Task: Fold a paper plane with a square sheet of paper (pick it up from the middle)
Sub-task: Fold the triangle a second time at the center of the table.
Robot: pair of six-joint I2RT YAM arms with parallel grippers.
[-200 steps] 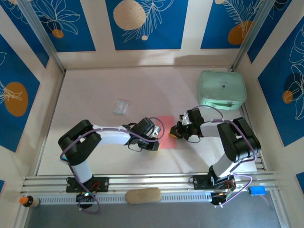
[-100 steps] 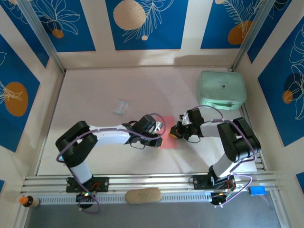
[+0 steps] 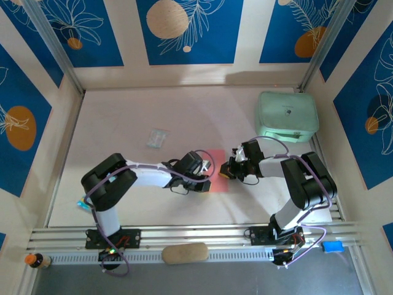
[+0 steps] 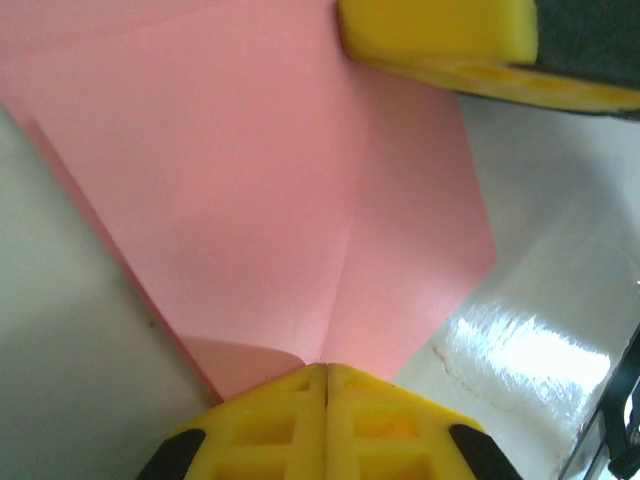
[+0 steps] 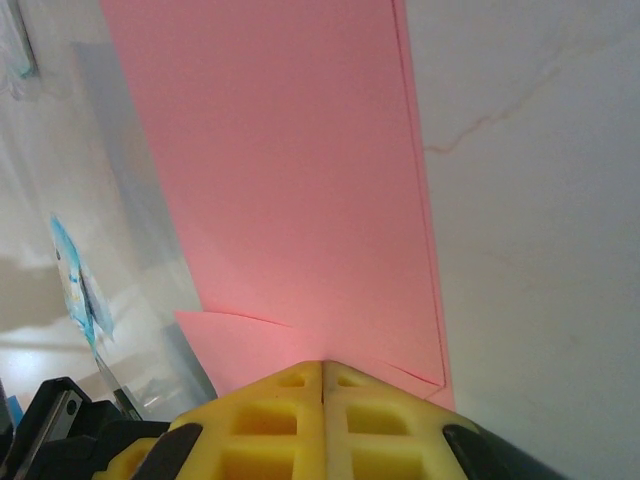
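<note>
The square sheet of paper (image 3: 217, 167) lies folded on the table between my two grippers, salmon pink, with a centre crease (image 4: 350, 250) and doubled edges (image 5: 425, 200). My left gripper (image 3: 206, 174) is shut, and its yellow tips (image 4: 325, 372) rest on the sheet's left part where the crease ends. My right gripper (image 3: 225, 173) is shut too, its tips (image 5: 322, 368) set on the sheet's right edge, with small flaps curling up either side. I cannot tell whether either one pinches paper. The right gripper's yellow finger (image 4: 440, 35) shows across the sheet in the left wrist view.
A mint-green case (image 3: 287, 115) stands at the back right. A small clear packet (image 3: 157, 137) lies left of centre. A tan oblong pad (image 3: 184, 252) sits on the front rail, with a blue block (image 3: 332, 246) at its right end.
My left gripper has slid a little to the right over the pink sheet and the left arm's elbow has shifted. The right arm has not moved.
</note>
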